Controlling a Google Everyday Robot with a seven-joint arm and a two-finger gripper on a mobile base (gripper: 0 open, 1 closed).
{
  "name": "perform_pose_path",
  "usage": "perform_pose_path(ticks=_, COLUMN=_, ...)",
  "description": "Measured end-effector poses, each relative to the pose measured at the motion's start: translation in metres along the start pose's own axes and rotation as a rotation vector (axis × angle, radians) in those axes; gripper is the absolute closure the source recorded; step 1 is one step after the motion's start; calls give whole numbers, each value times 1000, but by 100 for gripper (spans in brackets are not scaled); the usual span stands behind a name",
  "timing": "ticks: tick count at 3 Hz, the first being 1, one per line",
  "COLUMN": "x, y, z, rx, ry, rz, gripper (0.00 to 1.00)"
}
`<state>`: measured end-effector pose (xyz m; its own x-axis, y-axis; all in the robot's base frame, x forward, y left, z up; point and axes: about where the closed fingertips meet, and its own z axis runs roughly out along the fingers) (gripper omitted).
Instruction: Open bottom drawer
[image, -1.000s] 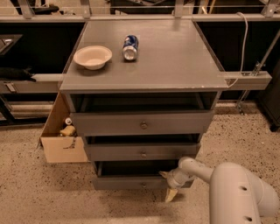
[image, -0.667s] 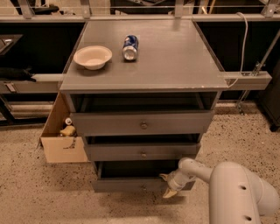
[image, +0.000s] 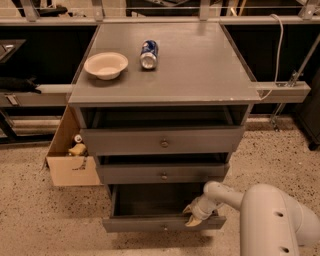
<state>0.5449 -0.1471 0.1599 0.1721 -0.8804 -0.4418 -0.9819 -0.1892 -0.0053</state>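
The bottom drawer (image: 150, 223) is the lowest of three grey drawers in the cabinet. It stands pulled well out, its dark inside showing, with a small round knob (image: 165, 228) at the centre of its slim front. My gripper (image: 194, 216) is at the right part of the drawer's front edge, reaching in from the white arm (image: 270, 220) at lower right. The middle drawer (image: 163, 173) and top drawer (image: 162, 141) sit slightly out above it.
On the cabinet top (image: 200, 65) lie a cream bowl (image: 106, 64) and a blue can (image: 148, 53) on its side. A cardboard box (image: 70, 150) with items stands at the cabinet's left. Speckled floor surrounds it. Dark shelving runs behind.
The bottom drawer has slid further out toward the camera, and my gripper has moved with its front edge.
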Motion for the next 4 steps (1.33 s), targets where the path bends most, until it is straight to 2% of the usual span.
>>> perform_pose_path(ticks=1, x=-9, y=19, z=-2, rx=-6, ry=-11, rz=-5, gripper=100)
perform_pose_path(ticks=2, x=-12, y=24, z=-2, rx=-5, ry=-17, rz=-7, gripper=100)
perform_pose_path(ticks=3, x=-18, y=41, z=-1, rx=-3, ry=-45, rz=-4, gripper=100)
perform_pose_path(ticks=4, x=-18, y=40, z=-1, rx=-3, ry=-45, rz=-4, gripper=100)
